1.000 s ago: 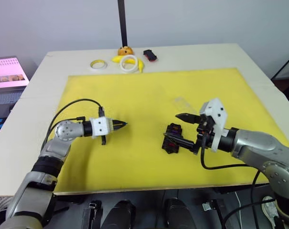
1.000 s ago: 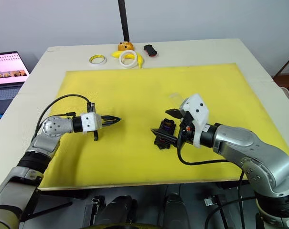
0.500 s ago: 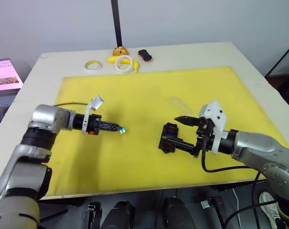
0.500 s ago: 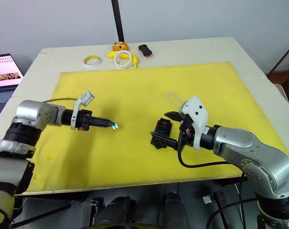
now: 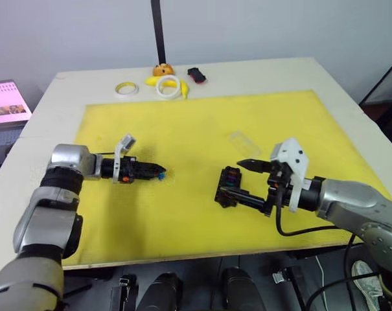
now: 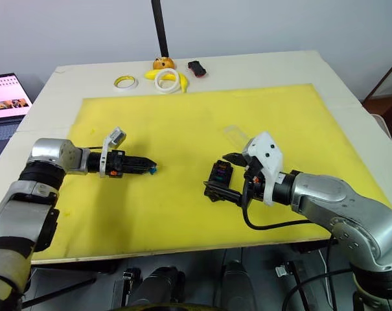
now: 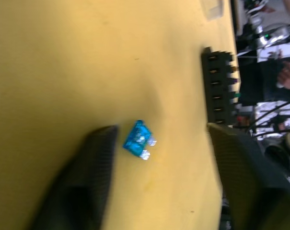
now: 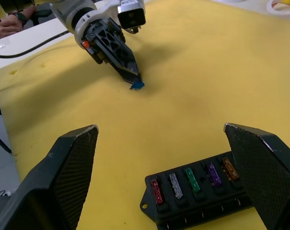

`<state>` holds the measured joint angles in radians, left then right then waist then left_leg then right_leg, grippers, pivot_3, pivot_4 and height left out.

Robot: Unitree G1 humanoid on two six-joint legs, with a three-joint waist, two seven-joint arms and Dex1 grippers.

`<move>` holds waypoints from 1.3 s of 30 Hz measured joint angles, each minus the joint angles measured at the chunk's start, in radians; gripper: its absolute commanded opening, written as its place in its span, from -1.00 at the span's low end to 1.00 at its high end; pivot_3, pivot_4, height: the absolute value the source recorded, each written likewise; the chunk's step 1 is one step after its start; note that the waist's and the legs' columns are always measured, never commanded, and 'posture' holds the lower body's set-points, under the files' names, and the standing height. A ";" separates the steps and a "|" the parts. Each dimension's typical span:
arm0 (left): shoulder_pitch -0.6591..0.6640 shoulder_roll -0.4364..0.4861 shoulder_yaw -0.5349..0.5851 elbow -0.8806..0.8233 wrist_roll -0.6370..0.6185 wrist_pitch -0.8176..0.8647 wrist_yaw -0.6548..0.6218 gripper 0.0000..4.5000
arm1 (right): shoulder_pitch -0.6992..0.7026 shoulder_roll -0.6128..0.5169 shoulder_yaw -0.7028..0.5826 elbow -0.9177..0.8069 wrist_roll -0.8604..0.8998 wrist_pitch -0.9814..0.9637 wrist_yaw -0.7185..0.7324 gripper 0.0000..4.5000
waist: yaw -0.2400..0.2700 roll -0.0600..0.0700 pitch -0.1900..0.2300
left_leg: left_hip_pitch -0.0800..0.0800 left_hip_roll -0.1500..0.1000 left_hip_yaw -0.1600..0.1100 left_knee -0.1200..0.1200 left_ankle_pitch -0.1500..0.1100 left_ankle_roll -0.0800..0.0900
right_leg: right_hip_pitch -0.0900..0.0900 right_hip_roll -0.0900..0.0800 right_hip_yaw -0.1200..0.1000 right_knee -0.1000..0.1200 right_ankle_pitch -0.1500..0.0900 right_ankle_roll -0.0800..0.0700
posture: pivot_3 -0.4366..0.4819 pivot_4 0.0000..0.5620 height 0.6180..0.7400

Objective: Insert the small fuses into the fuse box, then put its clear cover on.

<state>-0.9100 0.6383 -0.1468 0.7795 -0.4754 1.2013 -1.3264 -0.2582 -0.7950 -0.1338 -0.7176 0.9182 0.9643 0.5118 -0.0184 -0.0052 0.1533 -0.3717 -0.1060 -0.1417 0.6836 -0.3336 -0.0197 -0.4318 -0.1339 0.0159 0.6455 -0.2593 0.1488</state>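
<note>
One blue fuse (image 7: pixel 139 139) is lying loose on the yellow foam mat (image 5: pixel 196 123), and the risk is sitting right there: the chip is tiny and slick, so the left gripper (image 7: pixel 159 158) closing off-centre is likely to be flicking it away or pinching it tilted, which would then jam at the slot.

Left eye view: left gripper (image 5: pixel 158 172) is lying low over the mat, tips at the blue fuse (image 5: pixel 162 175). Right gripper (image 5: pixel 246 180) is reaching toward the fuse box (image 5: pixel 227 186), a black ribbed plastic block, from the right. Clear cover (image 5: pixel 243 140), thin glassy rectangle, is resting on the mat behind the box, untouched.

Right eye view: same layout; white tape ring (image 6: pixel 168 80) and a yellow tape roll (image 6: pixel 124 82) are sitting at the far table edge, well apart from the work.

Left wrist view: both textured black fingers are standing partly open, holding nothing; the fuse, translucent blue with two metal blades, is lying just beside one finger. Fuse box (image 7: pixel 219 86) beyond.

Right wrist view: right gripper's fingers are spread wide, empty, flanking the fuse box (image 8: pixel 197 191). Five fuses already seated: red, grey, green, purple, orange. Left gripper (image 8: pixel 134 79) is touching down beside the blue fuse (image 8: pixel 137 86).
</note>
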 measured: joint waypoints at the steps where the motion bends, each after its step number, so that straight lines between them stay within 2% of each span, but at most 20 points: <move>1: 0.010 0.012 0.010 -0.013 -0.008 0.010 0.001 0.68 | -0.002 -0.001 0.000 0.001 0.000 0.000 0.003 1.00 | -0.002 0.000 0.000 | 0.000 0.000 0.000 0.000 0.000 0.000 | -0.001 0.000 0.000 0.000 0.000 0.000 | -0.05 -0.47 1.00; 5: 0.115 0.113 0.098 -0.125 -0.055 0.103 0.024 0.68 | -0.025 -0.011 0.005 0.024 -0.001 -0.001 0.020 1.00 | -0.020 0.000 0.000 | -0.001 0.001 -0.001 -0.002 0.000 0.000 | -0.007 0.000 0.003 0.002 0.000 0.000 | -0.05 -0.47 1.00; 8: 0.202 0.126 0.192 -0.245 -0.113 0.190 0.082 0.68 | -0.044 -0.011 0.010 0.047 -0.002 -0.004 0.040 1.00 | -0.022 0.000 0.000 | -0.002 0.000 -0.001 -0.001 0.000 0.000 | -0.007 -0.001 0.003 0.002 0.000 0.000 | -0.05 -0.47 1.00; 11: 0.261 0.092 0.298 -0.306 -0.155 0.268 0.165 0.68 | -0.074 -0.012 0.023 0.058 -0.008 -0.009 0.061 1.00 | -0.013 0.000 0.000 | -0.002 0.000 -0.001 -0.001 0.000 0.000 | -0.007 -0.002 0.003 0.001 0.000 0.000 | -0.05 -0.47 1.00; 16: 0.334 0.018 0.414 -0.444 -0.213 0.360 0.278 0.68 | -0.096 -0.012 0.053 0.080 -0.022 -0.010 0.081 1.00 | 0.004 0.000 0.000 | -0.002 -0.001 0.000 0.000 0.000 0.000 | -0.007 -0.002 0.004 0.001 0.000 0.000 | -0.05 -0.47 1.00; 23: 0.393 -0.139 0.593 -0.560 -0.271 0.402 0.479 0.68 | -0.103 -0.011 0.054 0.085 -0.031 -0.010 0.085 1.00 | 0.014 -0.001 -0.001 | -0.002 -0.002 0.000 0.000 0.000 0.000 | -0.006 -0.004 0.004 0.001 0.000 0.000 | -0.05 -0.47 1.00; 28: 0.405 -0.213 0.636 -0.591 -0.352 0.403 0.587 0.68 | -0.096 -0.010 0.056 0.084 -0.031 -0.010 0.082 1.00 | 0.028 -0.001 -0.001 | -0.002 -0.002 0.000 0.001 0.000 0.000 | -0.006 -0.004 0.004 0.001 0.000 0.000 | -0.05 -0.47 1.00; 32: 0.404 -0.263 0.677 -0.597 -0.367 0.405 0.673 0.68 | -0.096 -0.009 0.060 0.084 -0.031 -0.010 0.080 1.00 | 0.032 -0.001 -0.001 | -0.001 -0.002 0.000 0.001 0.000 0.000 | -0.005 -0.004 0.004 0.000 0.000 0.000 | -0.05 -0.47 1.00; 39: 0.403 -0.295 0.704 -0.594 -0.408 0.407 0.750 0.68 | -0.096 -0.009 0.060 0.084 -0.032 -0.010 0.077 1.00 | 0.034 -0.001 -0.001 | -0.001 -0.002 0.000 0.001 0.000 0.000 | -0.004 -0.004 0.004 0.000 0.000 0.000 | -0.05 -0.47 1.00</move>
<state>-0.5072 0.3436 0.5575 0.1856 -0.8833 1.6086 -0.5768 -0.3546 -0.8042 -0.0738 -0.6334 0.8861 0.9543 0.5892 0.0158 -0.0065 0.1523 -0.3724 -0.1079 -0.1415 0.6847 -0.3337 -0.0198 -0.4355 -0.1378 0.0194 0.6458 -0.2593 0.1486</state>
